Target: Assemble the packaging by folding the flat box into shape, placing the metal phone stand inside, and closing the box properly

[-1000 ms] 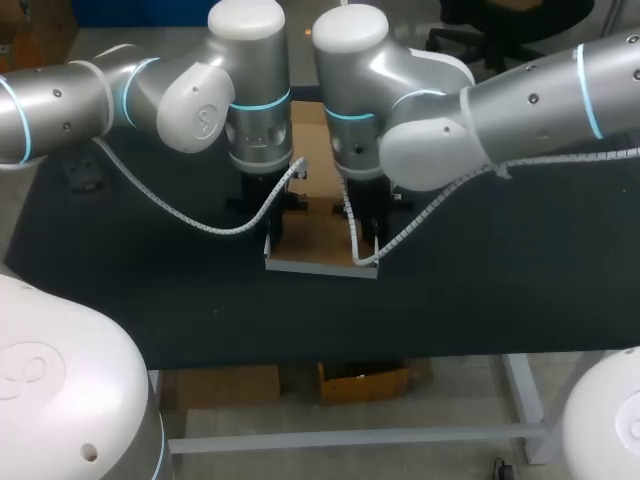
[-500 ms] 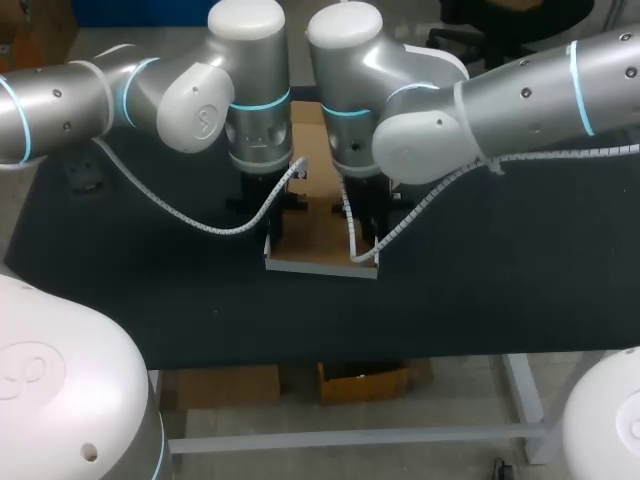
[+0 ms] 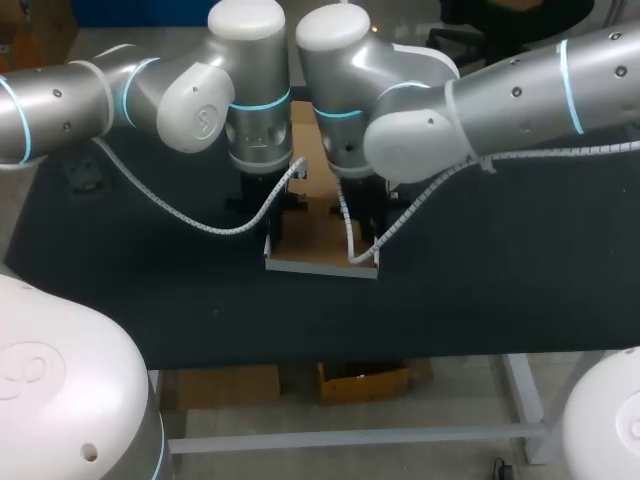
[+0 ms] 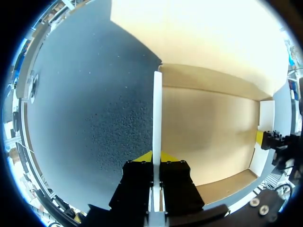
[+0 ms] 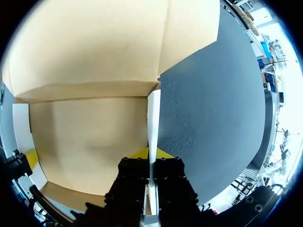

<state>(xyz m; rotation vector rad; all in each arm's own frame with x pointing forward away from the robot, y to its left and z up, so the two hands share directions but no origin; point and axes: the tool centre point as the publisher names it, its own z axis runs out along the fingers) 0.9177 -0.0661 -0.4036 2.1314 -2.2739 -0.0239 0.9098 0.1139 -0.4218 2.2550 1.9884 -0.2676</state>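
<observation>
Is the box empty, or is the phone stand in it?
Empty. Both wrist views show only bare cardboard floor in the box, between its raised side walls; nothing lies on it.

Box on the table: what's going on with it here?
The box sits on the table, folded into an open tray. The left gripper is shut on its left wall and the right gripper on its right wall. The lid is not closed, and no stand shows inside.

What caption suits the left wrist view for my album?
Left gripper shut on one upright wall of the box, dark table beside.
</observation>
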